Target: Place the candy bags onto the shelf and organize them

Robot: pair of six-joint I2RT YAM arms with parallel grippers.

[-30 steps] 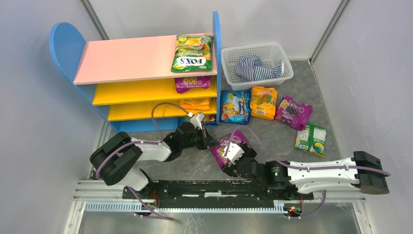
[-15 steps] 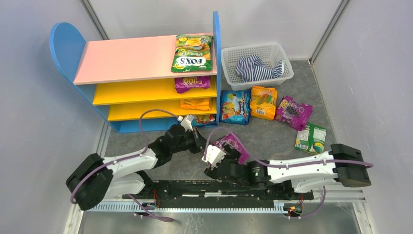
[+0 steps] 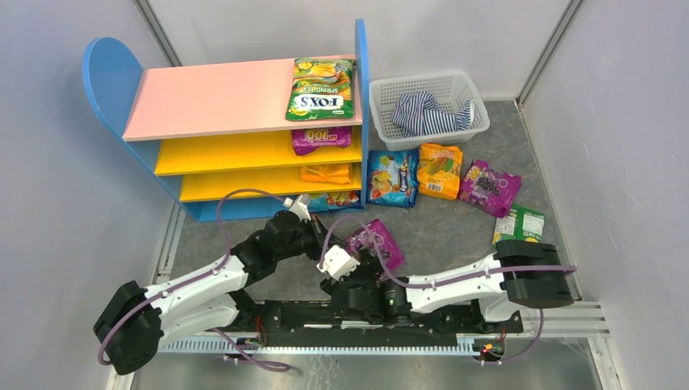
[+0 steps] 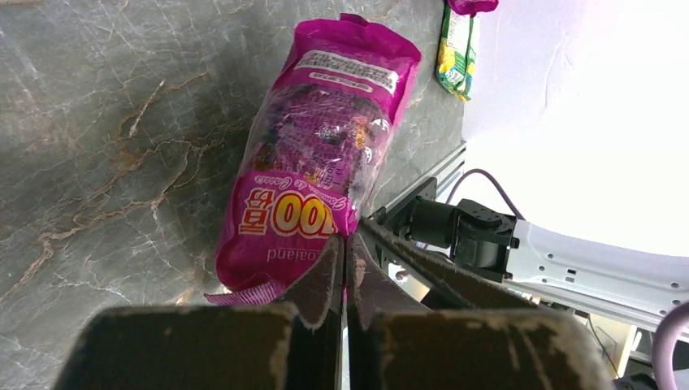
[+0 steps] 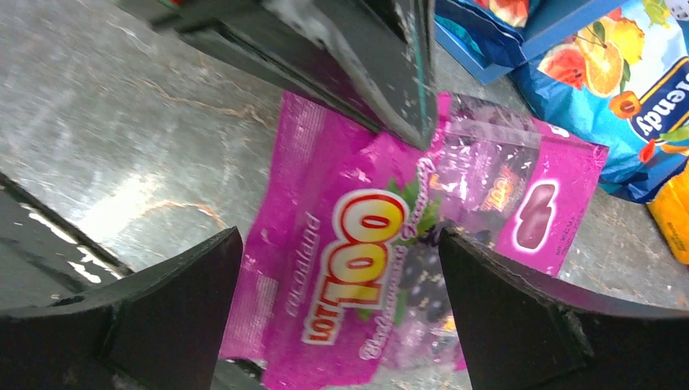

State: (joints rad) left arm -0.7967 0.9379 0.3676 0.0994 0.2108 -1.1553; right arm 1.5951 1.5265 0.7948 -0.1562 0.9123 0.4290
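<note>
Right wrist: purple candy bag lies beneath the wide-spread right pincer.

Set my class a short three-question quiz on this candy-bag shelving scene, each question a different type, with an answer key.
1. True or false: the right gripper is shut on the purple grape bag.
2. Which bag lies on the shelf's pink top board? A) green-yellow FOX'S bag B) blue bag C) orange bag
3. Fill in: the white mesh basket holds a blue-white striped ____.
Key: 1 false, its jaws stand open over the bag; the left gripper pinches the bag's edge. 2 A. 3 cloth.
</note>
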